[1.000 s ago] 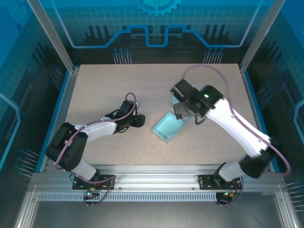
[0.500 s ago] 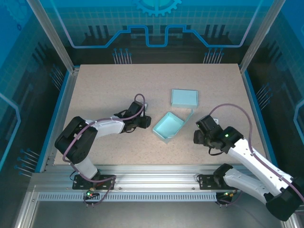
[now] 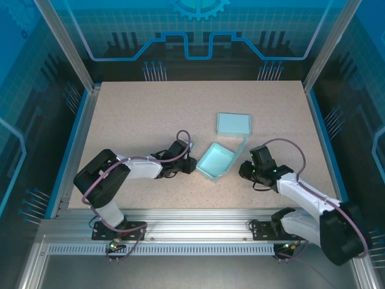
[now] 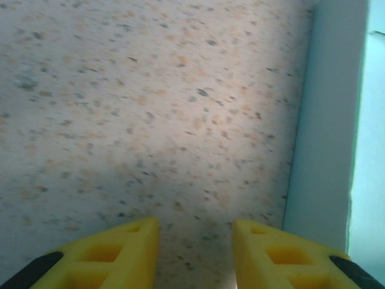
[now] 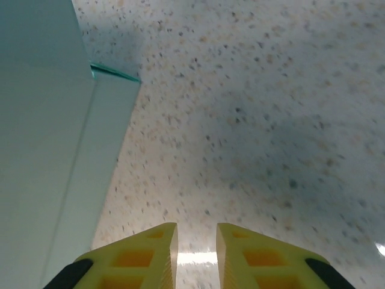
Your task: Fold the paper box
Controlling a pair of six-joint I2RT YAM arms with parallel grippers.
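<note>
The paper box point(image 3: 214, 160) sits open side up in the middle of the tabletop point(image 3: 138, 108), a separate closed box point(image 3: 233, 123) just behind. I've got 2 arms flanking it low, I judge to push on its walls. Left end effector point(image 4: 194, 227) is apart and empty; right end effector point(image 5: 197, 230) is nearly together and empty.

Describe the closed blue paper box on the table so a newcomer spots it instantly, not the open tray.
Start at the speckled beige tabletop and find the open light-blue paper box tray near its middle. Just behind it, slightly right, sits the closed light-blue paper box. Unlike the tray, it is closed on top and sits square to the table edges rather than turned.
</note>
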